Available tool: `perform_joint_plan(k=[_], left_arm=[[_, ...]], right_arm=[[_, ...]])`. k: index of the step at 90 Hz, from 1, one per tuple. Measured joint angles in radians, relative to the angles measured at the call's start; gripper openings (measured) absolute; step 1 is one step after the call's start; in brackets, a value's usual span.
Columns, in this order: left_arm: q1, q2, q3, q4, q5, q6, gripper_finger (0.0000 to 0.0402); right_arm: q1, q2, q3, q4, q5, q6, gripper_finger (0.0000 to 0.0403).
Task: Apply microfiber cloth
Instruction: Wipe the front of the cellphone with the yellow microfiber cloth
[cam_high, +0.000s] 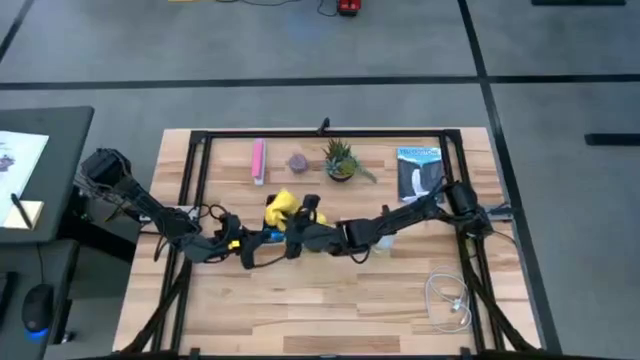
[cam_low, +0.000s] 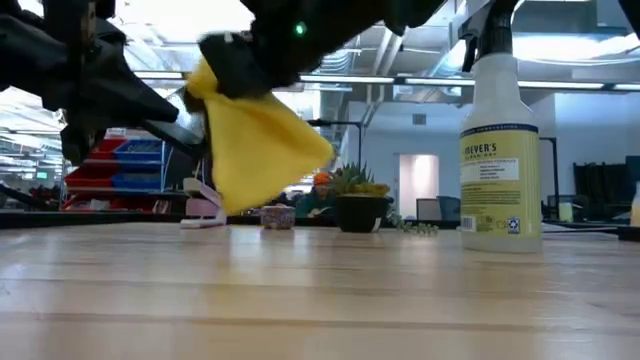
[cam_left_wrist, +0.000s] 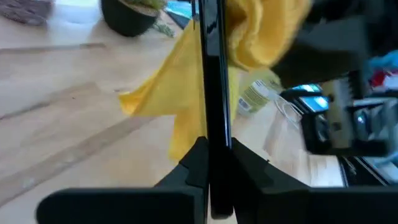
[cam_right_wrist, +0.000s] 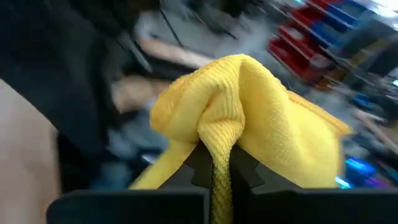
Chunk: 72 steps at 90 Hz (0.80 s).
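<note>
The right claw is closed tight on a bunched fold of the microfiber cloth, which bulges up between and over its fingers in the right wrist view. Seen from above, this claw sits near the middle of the table, reaching in from the 3 o'clock side, with the yellow cloth showing just at its 10 o'clock. In the low view the cloth hangs clear above the wood, draping down from the dark arm with its lower corner off the surface.

The left claw is clamped on a thin black phone held on edge, the phone standing up between its two fingers, the cloth directly behind and touching it. From above, this claw lies just at 8 o'clock of the right one, its arm coming in from 9 o'clock.

Toward 12 o'clock on the table stand a pink bar, a small purple-grey object and a potted plant. A spray bottle stands upright at the right of the low view. A white cable lies coiled near 4 o'clock.
</note>
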Motion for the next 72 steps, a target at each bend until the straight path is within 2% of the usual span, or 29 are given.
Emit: perform_joint_plan(k=[16,23,32,50,72], left_arm=[[0.000,0.001,0.000,-0.005,0.007,0.004,0.0015],[0.000,0.001,0.000,-0.005,0.005,0.005,0.0015],[0.001,0.001,0.000,-0.005,-0.008,0.009,0.0015],[0.003,0.000,0.000,0.000,-0.043,0.004,0.0015],[0.002,0.000,0.000,-0.004,-0.012,0.002,0.0015]], right_arm=[[0.000,0.007,0.002,-0.087,-0.190,0.051,0.0000],[0.000,0.008,0.002,-0.158,-0.219,0.052,0.0000],[0.001,0.008,0.002,-0.216,-0.145,0.057,0.0000],[-0.008,-0.011,0.001,-0.173,0.126,0.039,0.0000],[-0.020,-0.045,0.000,-0.084,0.145,-0.026,0.0000]])
